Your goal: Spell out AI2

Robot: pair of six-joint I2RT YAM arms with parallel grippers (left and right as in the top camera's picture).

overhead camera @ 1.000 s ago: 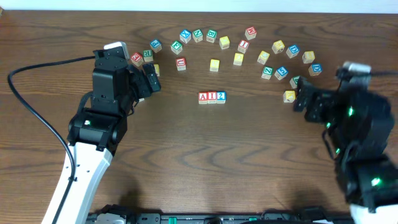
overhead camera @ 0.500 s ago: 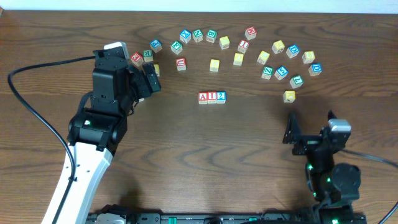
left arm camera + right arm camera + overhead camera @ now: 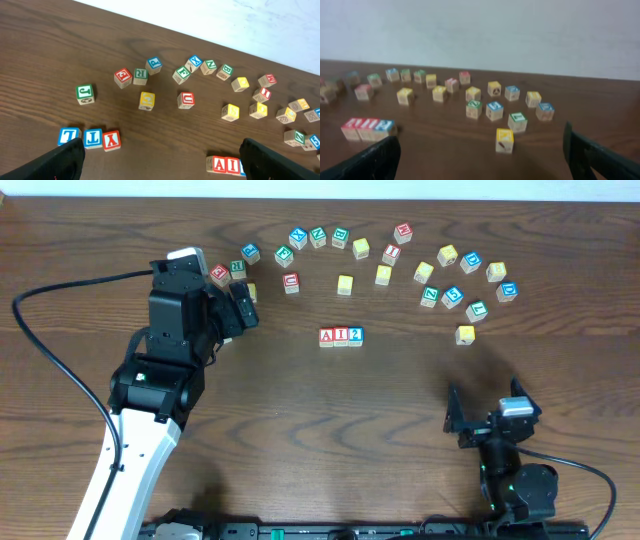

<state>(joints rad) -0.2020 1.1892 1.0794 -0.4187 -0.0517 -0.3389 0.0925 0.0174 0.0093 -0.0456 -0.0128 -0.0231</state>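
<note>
Three cubes stand side by side in a row at mid-table: red A [image 3: 327, 336], red I [image 3: 341, 335], blue 2 [image 3: 355, 335]. In the left wrist view the A [image 3: 220, 164] and I [image 3: 232, 165] show at the bottom right, and the 2 is mostly hidden behind my right finger. The right wrist view shows the row [image 3: 367, 127], blurred, at far left. My left gripper [image 3: 238, 312] [image 3: 162, 167] hangs open left of the row, holding nothing. My right gripper [image 3: 485, 408] [image 3: 480, 160] is open and empty, low at the front right.
Several loose letter cubes lie in an arc across the back of the table [image 3: 300, 410]. A yellow cube [image 3: 465, 334] [image 3: 504, 139] sits nearest my right gripper. Blue and red cubes [image 3: 92, 138] lie just ahead of my left finger. A black cable [image 3: 40, 370] loops at the left.
The right arm has drawn back from beside the right-hand cubes down to the table's front edge, staying open. The left arm and the cubes have not moved.
</note>
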